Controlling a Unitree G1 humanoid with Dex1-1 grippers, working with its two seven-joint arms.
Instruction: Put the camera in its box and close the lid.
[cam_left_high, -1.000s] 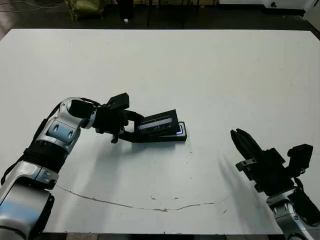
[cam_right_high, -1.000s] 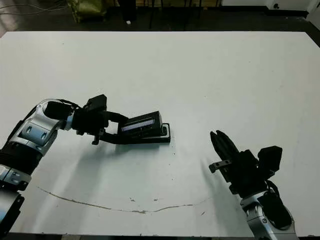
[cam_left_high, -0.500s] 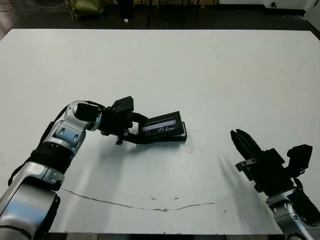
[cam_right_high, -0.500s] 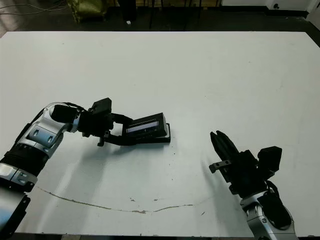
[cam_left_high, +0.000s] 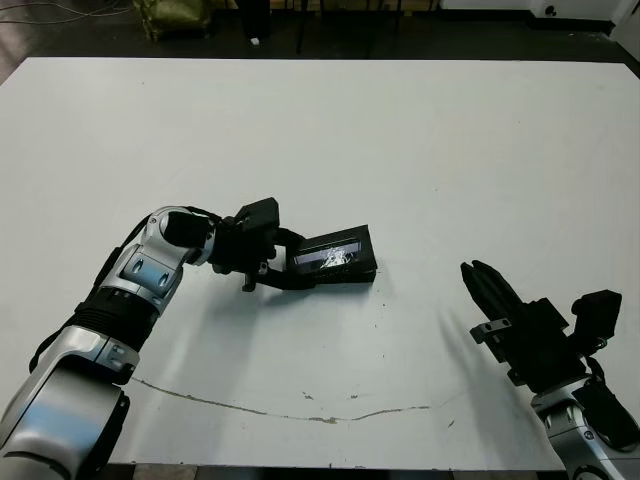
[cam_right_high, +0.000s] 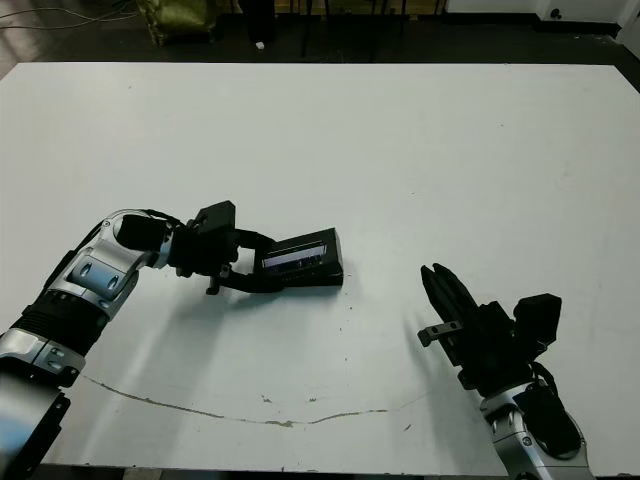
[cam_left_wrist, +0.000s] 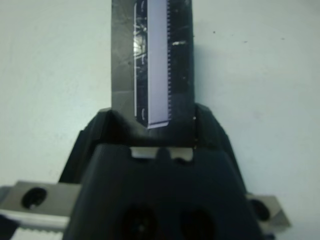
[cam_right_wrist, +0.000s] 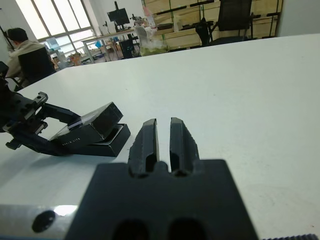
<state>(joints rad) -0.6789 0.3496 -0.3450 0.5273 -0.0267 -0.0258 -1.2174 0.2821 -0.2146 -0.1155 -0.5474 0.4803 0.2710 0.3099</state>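
Note:
My left gripper (cam_left_high: 288, 262) is shut on the lid (cam_left_high: 335, 252), a flat black cover with a glossy window strip. It holds the lid tilted over the box (cam_left_high: 345, 274), a low black tray left of the table's middle. In the left wrist view the lid (cam_left_wrist: 152, 65) runs straight out from between the fingers (cam_left_wrist: 100, 132). The right wrist view shows the lid (cam_right_wrist: 92, 125) slanting above the box (cam_right_wrist: 112, 144). The camera is hidden under the lid. My right gripper (cam_left_high: 485, 285) is shut and empty at the front right, well clear of the box.
A thin dark crack or line (cam_left_high: 300, 408) crosses the white table (cam_left_high: 420, 150) near its front edge. Beyond the table's far edge are a dark floor and chair legs. In the right wrist view a person (cam_right_wrist: 25, 50) sits far off in the room.
My left gripper has carried the lid to the right and lower over the box. The bluish-white edge that showed at the box's right end is now covered. The right arm has not moved.

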